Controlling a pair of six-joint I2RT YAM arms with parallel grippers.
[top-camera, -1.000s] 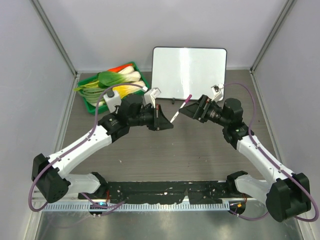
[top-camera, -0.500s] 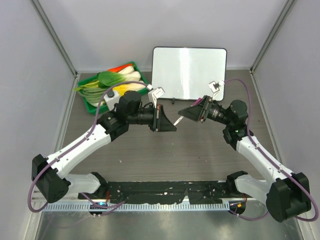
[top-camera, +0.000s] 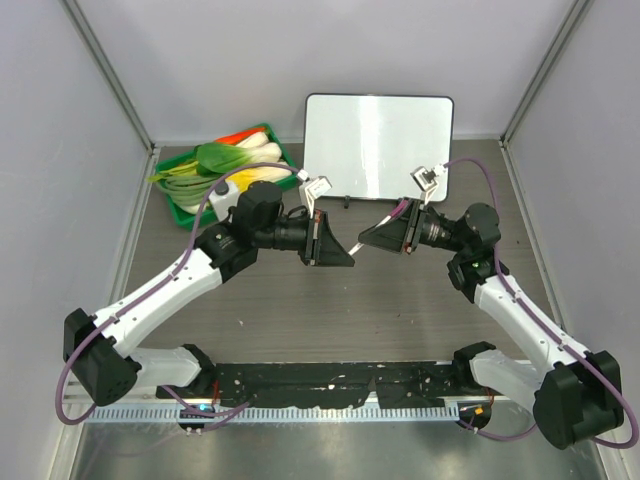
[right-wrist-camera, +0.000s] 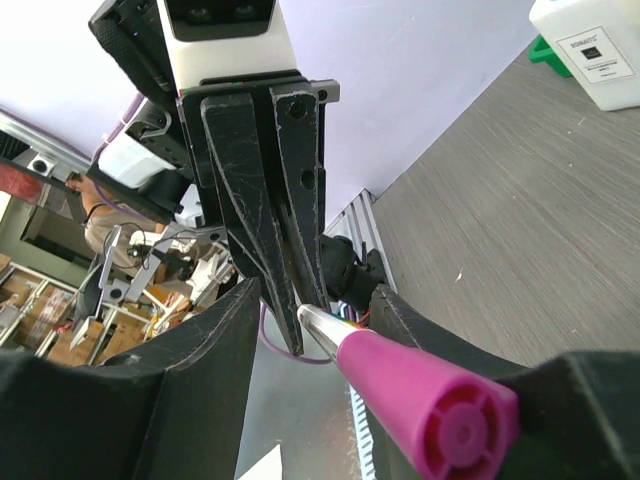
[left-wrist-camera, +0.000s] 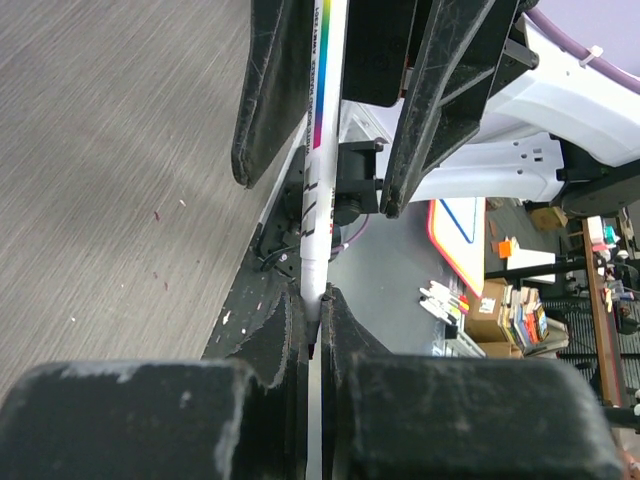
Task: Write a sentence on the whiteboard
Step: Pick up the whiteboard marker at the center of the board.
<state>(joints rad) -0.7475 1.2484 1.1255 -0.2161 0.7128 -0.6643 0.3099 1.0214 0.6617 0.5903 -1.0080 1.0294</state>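
Observation:
The whiteboard stands at the back of the table, its face blank; no sentence shows on it. My left gripper is shut on the tail end of a white marker with a rainbow stripe. The marker points at my right gripper, whose jaws stand open around the marker's pink cap. The cap lies against one finger, with a gap to the other. In the left wrist view the right gripper's fingers flank the marker's far end.
A green tray of leeks and other vegetables sits at the back left, with a white bottle beside it. Grey enclosure walls close in the table on three sides. Both arms meet in mid-air over the table's middle.
The right gripper has risen and its jaws have narrowed around the marker's cap end. The left gripper has moved the marker only a little.

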